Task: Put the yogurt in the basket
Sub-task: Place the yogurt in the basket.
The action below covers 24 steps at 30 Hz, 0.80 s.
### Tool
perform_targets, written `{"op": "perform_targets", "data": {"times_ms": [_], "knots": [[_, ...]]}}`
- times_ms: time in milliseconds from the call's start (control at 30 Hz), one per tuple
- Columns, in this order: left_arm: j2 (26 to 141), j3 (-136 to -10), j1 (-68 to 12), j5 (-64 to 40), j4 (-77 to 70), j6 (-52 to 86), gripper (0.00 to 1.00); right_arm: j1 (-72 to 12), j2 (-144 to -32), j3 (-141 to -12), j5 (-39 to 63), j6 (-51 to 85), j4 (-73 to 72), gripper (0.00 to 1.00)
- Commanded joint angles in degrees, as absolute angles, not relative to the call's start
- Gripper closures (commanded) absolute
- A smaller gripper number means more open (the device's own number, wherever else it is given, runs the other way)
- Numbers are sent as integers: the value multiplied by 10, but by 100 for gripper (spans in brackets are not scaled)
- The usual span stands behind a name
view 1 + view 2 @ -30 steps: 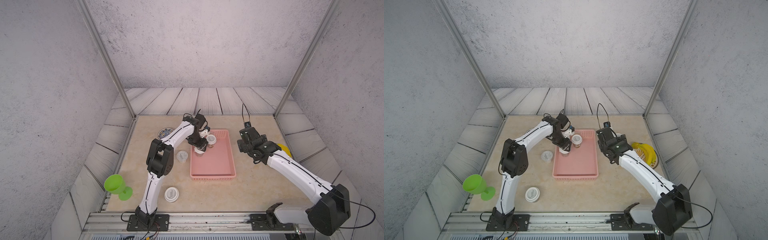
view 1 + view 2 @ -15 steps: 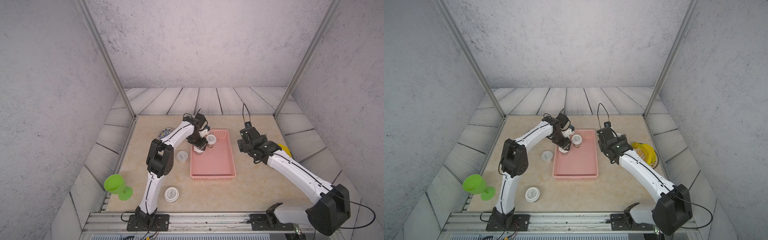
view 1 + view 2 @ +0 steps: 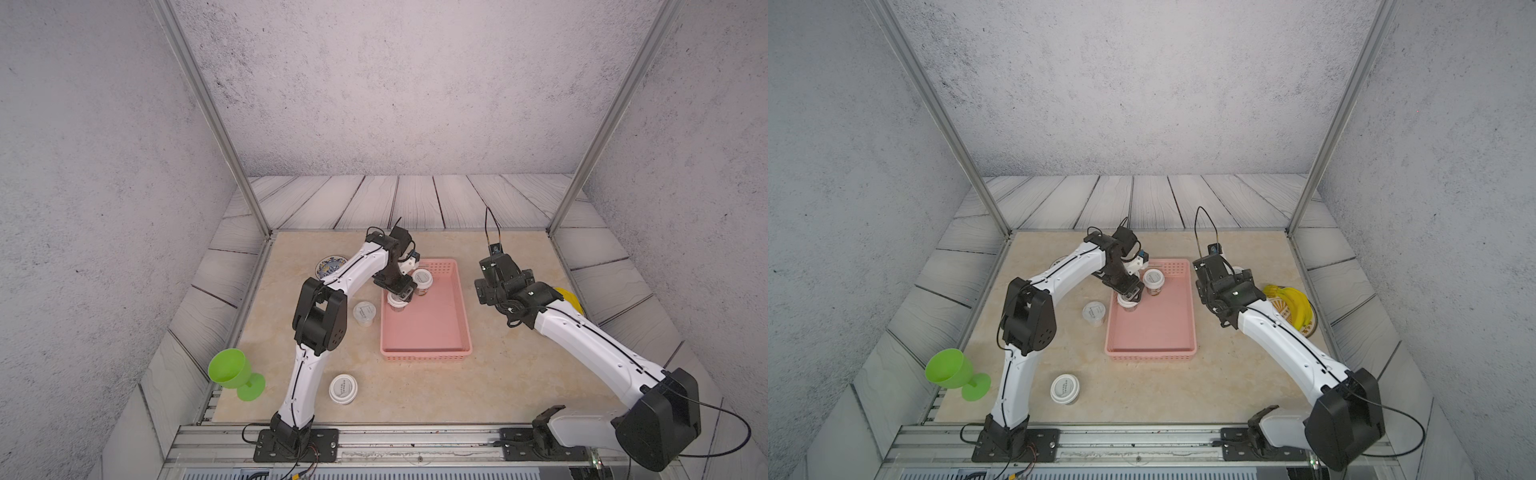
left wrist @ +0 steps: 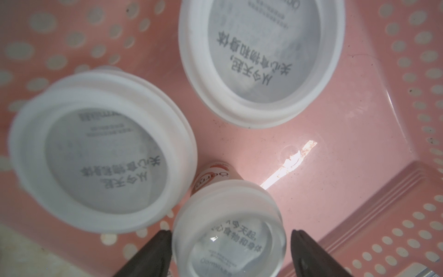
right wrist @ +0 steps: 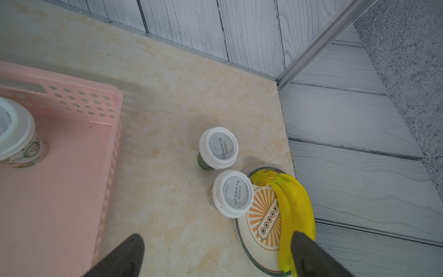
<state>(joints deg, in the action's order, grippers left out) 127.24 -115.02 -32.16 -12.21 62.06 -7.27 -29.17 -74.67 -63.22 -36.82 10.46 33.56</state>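
The pink basket [image 3: 428, 332] lies mid-table. In the left wrist view three yogurt cups stand inside it: two with white lids [image 4: 103, 148] [image 4: 261, 57] and one [image 4: 229, 230] between the fingers of my left gripper [image 4: 231, 239]. Its jaws are open: a gap shows beside one finger and the other finger lies close to the lid. In both top views the left gripper [image 3: 401, 295] [image 3: 1129, 297] hangs over the basket's far left corner. Two yogurts [image 3: 364, 311] [image 3: 343, 388] stand on the table left of the basket. Two more [image 5: 218, 148] [image 5: 233, 193] stand ahead of my open, empty right gripper [image 5: 217, 242].
A plate [image 5: 261, 215] with bananas [image 5: 294, 203] lies at the right table edge, touching the nearer yogurt. A blue-patterned bowl [image 3: 330, 266] sits behind the left arm. A green goblet [image 3: 232, 374] stands at the front left corner. Metal frame posts rise at the back corners.
The left gripper's jaws have spread apart around the cup in the basket. Both arms have stayed nearly where they were.
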Motion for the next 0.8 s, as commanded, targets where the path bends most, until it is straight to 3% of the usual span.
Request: {"op": "perform_targets", "data": {"times_ms": [0,533,767], "knots": [[1230,-1152,-322,-117,636,-72,14,-289,-744,-628,-367,112,337,0],[1074,-1066,-322,-56,599,-64,6,-276,-754,-638,-349,127,349,0],[979,-956,-316,-22,543,-60,1,-209,-771,-659,-257,170,375,0]]}}
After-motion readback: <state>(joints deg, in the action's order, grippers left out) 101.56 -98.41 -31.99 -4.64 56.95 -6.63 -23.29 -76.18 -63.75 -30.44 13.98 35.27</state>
